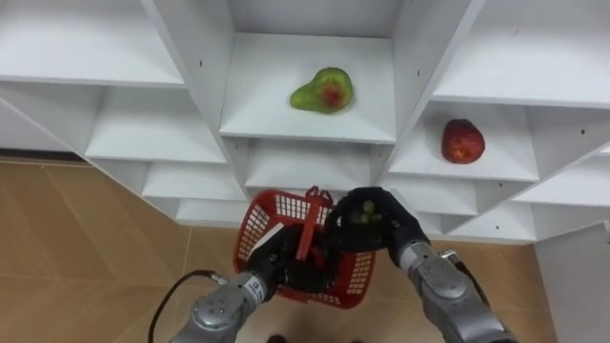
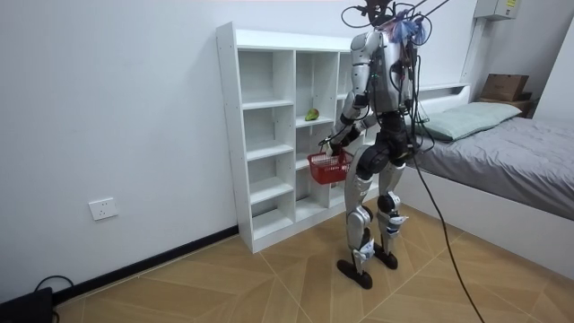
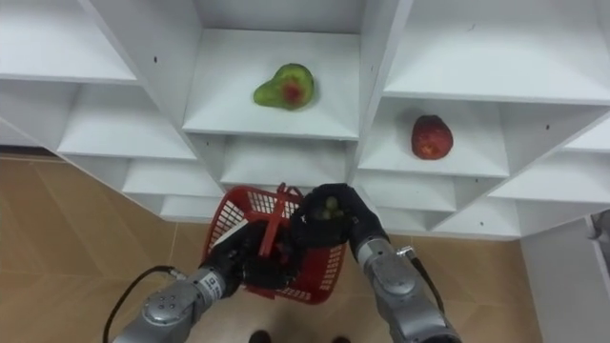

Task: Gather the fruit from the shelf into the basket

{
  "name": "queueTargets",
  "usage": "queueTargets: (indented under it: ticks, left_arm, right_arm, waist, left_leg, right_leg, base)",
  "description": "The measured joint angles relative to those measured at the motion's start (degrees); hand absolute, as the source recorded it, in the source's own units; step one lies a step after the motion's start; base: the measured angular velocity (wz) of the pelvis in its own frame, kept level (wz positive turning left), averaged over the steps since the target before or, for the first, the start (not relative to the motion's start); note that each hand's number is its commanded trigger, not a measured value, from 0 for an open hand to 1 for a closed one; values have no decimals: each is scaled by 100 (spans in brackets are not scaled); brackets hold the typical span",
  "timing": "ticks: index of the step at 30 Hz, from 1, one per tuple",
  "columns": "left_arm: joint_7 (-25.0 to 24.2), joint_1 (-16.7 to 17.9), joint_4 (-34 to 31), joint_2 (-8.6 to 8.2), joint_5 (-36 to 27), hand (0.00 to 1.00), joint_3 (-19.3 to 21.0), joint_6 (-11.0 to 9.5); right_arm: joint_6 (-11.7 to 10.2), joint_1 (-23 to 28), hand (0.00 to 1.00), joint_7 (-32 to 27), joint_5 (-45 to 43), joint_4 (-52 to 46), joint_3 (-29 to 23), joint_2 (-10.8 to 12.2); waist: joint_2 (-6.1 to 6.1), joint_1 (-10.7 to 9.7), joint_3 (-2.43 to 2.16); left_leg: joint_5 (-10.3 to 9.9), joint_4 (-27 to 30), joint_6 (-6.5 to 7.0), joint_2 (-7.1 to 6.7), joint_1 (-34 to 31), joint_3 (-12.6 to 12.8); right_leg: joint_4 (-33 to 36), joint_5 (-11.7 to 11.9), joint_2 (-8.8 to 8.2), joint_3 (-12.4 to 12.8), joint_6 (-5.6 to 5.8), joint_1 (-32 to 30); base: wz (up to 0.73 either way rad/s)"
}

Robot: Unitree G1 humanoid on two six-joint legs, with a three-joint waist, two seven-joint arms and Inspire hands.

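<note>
One small green fruit [image 1: 365,212] is sitting clasped in our right hand [image 1: 396,233], just over the red plastic mesh basket [image 1: 255,229] our left hand [image 1: 291,267] is gripping; we are advising lowering it inside before uncurling.

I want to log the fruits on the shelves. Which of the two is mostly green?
The pear-shaped fruit, the left one of the two; the round fruit to its right is all red.

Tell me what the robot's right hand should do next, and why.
Probably lower and open the right hand: it is curled round a small green fruit above the red basket that the left hand holds.
</note>
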Motion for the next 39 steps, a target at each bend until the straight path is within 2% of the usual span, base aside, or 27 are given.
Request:
queueTargets:
  ticks: [12,19,20,21,39]
  left_arm:
    - [3,0,-37,7,-82,100,-104,1]
    - [4,0,-89,21,-485,100,-186,1]
    - [3,0,-99,21,-535,100,-186,0]
    - [3,1,-116,21,-562,100,-184,0]
    - [-23,4,-331,26,-588,100,-61,9]
  right_arm:
    - [-46,-8,100,-27,13,61,33,0]
    - [-50,-6,100,8,579,59,125,-19]
    - [-52,-7,85,40,656,58,125,-13]
    - [-58,0,0,45,699,58,117,-5]
    - [-252,0,0,542,1214,279,110,11]
  waist:
    - [24,-21,20]
    - [27,-12,20]
    - [27,-15,20]
    - [27,-26,20]
    - [43,-45,15]
  left_leg:
    - [0,-7,0,25,13,61]
    - [3,9,-8,40,9,71]
    - [3,9,-8,39,9,71]
    - [3,9,-8,38,8,71]
    - [4,3,-8,35,61,68]
  right_leg:
    - [11,19,27,70,-11,2]
    - [2,20,44,83,-14,-4]
    - [2,20,43,81,-14,-3]
    - [-2,20,42,80,-14,-3]
    - [6,20,41,74,-13,48]
  base:
    - [-1]
    - [0]
    - [0]
    - [0]
    - [0]
